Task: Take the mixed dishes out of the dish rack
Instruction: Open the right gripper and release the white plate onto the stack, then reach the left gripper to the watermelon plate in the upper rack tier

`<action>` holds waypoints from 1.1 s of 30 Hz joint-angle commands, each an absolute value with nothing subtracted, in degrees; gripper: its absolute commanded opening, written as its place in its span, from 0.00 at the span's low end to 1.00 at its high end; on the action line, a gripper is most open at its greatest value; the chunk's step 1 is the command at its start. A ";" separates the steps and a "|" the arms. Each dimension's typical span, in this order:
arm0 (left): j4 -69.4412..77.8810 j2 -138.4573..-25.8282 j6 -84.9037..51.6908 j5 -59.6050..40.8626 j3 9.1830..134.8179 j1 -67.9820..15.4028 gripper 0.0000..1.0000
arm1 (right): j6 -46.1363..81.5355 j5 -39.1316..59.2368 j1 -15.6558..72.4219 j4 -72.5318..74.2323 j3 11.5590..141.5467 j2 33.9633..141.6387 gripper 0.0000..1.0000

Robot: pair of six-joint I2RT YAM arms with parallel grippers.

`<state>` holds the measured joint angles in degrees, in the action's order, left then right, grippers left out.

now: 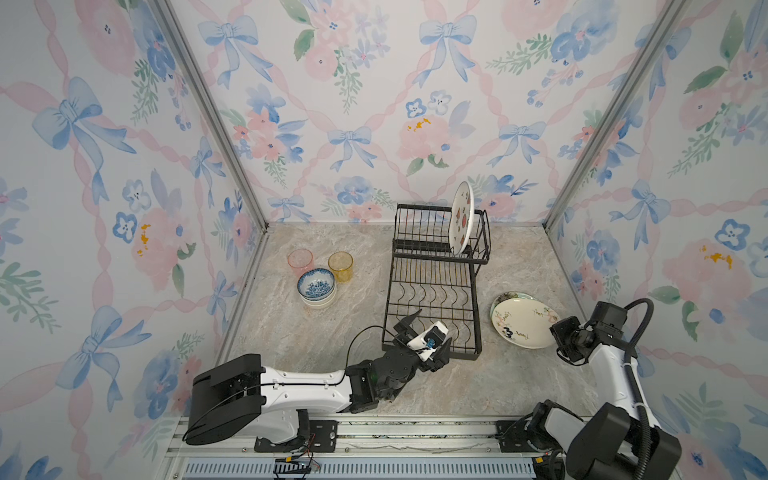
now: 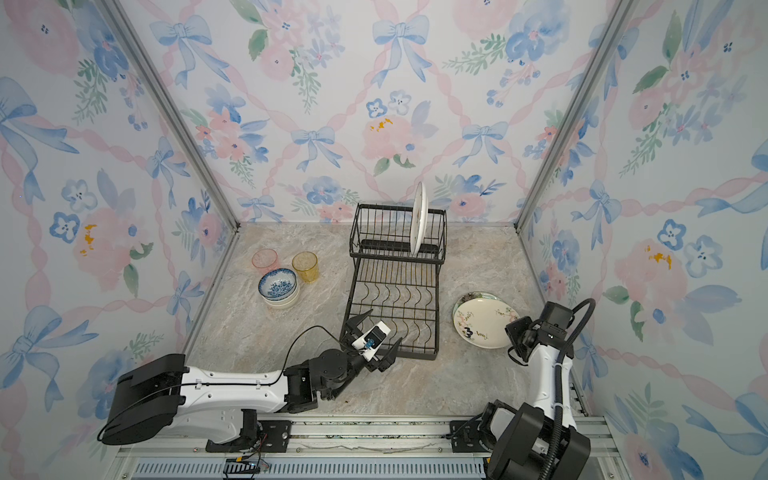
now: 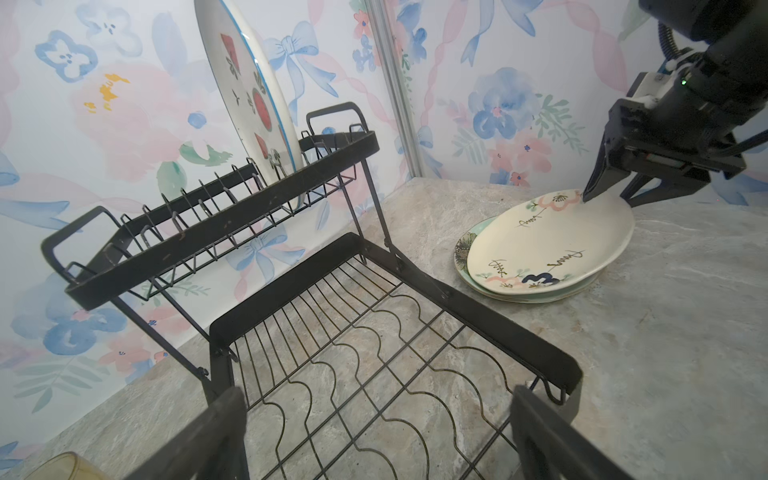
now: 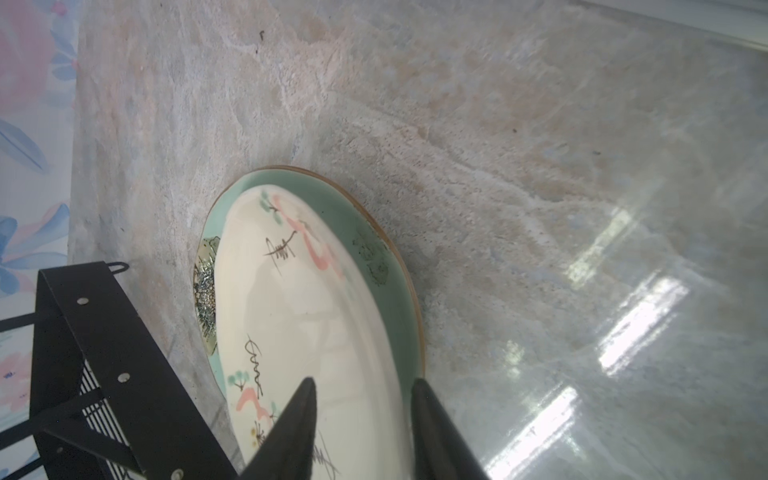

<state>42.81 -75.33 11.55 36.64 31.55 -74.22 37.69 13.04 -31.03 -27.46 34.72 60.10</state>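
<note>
One plate [image 1: 460, 218] stands in rack [image 1: 476, 320] (upper shelf [image 1: 419, 246])

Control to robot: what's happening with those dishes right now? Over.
Left gripper open, at front edge of rack. Right gripper open over floral cream plate, lying on mint-green plate. Fruit plate upright in upper shelf, not yet unloaded. Nothing in the way.

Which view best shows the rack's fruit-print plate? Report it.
The left wrist view: the cream round plate with red fruit prints stands close, face clear, upright on the upper shelf of the black wire rack. In both top views it is small; in a top view, nearly edge-on. The right wrist view misses it.
</note>
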 commanded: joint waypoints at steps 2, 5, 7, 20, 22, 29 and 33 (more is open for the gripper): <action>44.11 -75.95 9.67 35.78 30.92 -73.48 0.98 | 37.05 13.61 -31.18 -24.94 34.24 60.84 0.47; 44.12 -75.98 9.49 35.61 30.88 -73.43 0.98 | 36.78 14.26 -31.18 -24.64 34.23 61.71 0.50; 44.09 -75.85 9.39 35.58 30.77 -73.30 0.98 | 36.73 14.57 -31.20 -24.69 34.15 62.04 0.53; 43.93 -76.00 6.46 33.60 31.29 -72.60 0.98 | 34.52 24.15 -30.91 -28.26 34.95 54.38 0.72; 42.70 -76.31 4.43 33.41 32.36 -72.43 0.98 | 33.49 25.33 -30.43 -30.54 35.65 51.61 0.75; 35.26 -77.19 -1.21 32.28 39.80 -72.38 0.98 | 33.13 28.94 -25.61 -35.77 37.23 38.14 0.84; 27.08 -78.92 -4.65 32.13 48.60 -72.09 0.98 | 37.36 29.88 -21.22 -33.70 35.21 29.28 0.90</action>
<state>32.80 -77.84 -0.62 32.95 43.11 -72.69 34.81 27.88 -23.38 -32.80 35.66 33.12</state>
